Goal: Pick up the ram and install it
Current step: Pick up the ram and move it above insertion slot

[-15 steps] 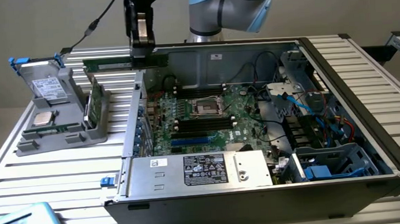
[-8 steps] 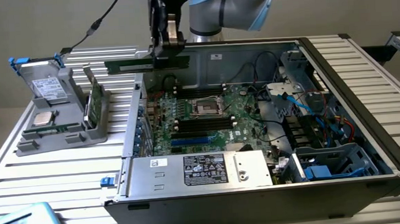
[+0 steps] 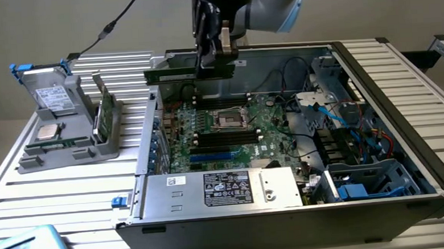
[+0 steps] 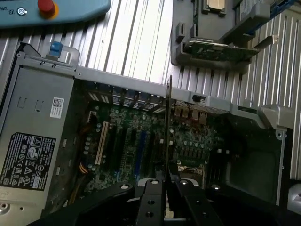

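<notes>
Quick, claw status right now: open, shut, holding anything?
Claw: shut on the ram, gripping it near the middle, above the open computer case.

Robotics lab bench: slatted aluminium table point(image 3: 73, 189), opened desktop PC case point(image 3: 288, 232) with motherboard point(image 3: 276, 127), grey parts fixture point(image 3: 56, 153), teach pendant point(image 4: 75, 9) with red stop button point(image 4: 45, 5)

Flat, dimmish ambient light; soft shadows thruout
</notes>
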`<state>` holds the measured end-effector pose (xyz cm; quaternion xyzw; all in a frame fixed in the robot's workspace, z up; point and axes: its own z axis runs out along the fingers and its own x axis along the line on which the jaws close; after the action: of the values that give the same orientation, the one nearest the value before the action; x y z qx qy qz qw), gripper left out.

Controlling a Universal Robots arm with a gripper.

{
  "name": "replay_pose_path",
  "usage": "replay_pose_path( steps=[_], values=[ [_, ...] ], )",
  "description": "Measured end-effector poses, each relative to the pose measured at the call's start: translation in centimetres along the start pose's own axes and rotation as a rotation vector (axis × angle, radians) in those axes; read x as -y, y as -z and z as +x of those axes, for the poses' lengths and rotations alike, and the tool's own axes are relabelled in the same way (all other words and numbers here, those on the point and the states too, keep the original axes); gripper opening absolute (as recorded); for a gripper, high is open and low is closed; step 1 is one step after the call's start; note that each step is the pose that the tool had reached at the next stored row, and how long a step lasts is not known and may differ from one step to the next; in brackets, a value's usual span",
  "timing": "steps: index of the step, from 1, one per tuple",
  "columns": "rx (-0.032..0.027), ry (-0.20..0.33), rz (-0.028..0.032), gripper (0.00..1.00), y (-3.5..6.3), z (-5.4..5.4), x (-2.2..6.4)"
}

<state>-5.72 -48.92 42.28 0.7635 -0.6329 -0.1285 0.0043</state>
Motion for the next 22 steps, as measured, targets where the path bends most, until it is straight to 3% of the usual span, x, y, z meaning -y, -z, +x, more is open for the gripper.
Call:
replay_pose_path(
  steps=[4, 14, 15, 16, 20, 22],
  values=[
    [-0.0011, -0.003, 0.0002, 0.14, -0.31, 0.3, 1.52],
    [0.0037, -0.041, 0.0072, 0.14, -1.33, 0.6, 3.14],
    [-0.0015, -0.045, 0.0070, 0.14, -1.35, 0.6, 3.23],
    [-0.0113, -0.049, 0.0060, 0.14, -1.36, 0.7, 3.34],
    [-0.0665, -0.066, -0.0009, 0.14, -1.31, 0.7, 3.80],
    [-0.0902, -0.072, -0.0002, 0.14, -1.30, 0.7, 4.07]
  ],
)
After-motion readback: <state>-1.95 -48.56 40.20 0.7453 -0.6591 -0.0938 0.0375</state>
